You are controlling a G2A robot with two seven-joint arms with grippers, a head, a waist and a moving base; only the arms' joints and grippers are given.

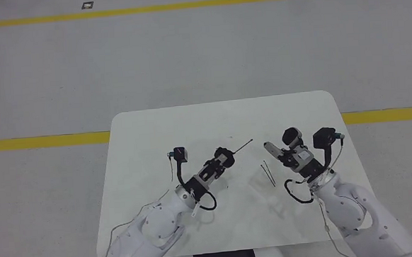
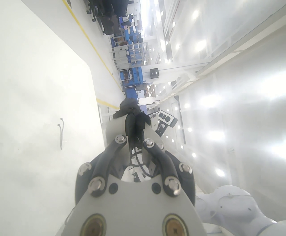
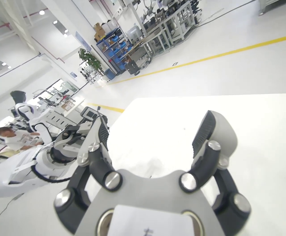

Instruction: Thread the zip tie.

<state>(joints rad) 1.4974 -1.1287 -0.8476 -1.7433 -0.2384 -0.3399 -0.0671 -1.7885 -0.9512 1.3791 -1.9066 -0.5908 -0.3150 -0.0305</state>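
My left gripper (image 1: 227,155) hovers over the middle of the white table (image 1: 192,129), shut on a thin black zip tie (image 1: 244,147) whose free end sticks out toward the right arm. In the left wrist view its black pads (image 2: 134,125) are pressed together. My right gripper (image 1: 271,151) is a short way to the right of that tip, facing it, and is open. The right wrist view shows its ribbed fingers (image 3: 204,129) wide apart with nothing between them. Two more zip ties (image 1: 267,173) lie flat on the table just in front of the right gripper, and these spare ties (image 2: 60,134) also appear beside the left one.
The table's far edge (image 1: 226,104) and rounded corners border grey floor with yellow lines (image 1: 198,4). Bare tabletop lies behind both grippers and on the left. Shelving and benches (image 3: 125,51) stand far off in the room.
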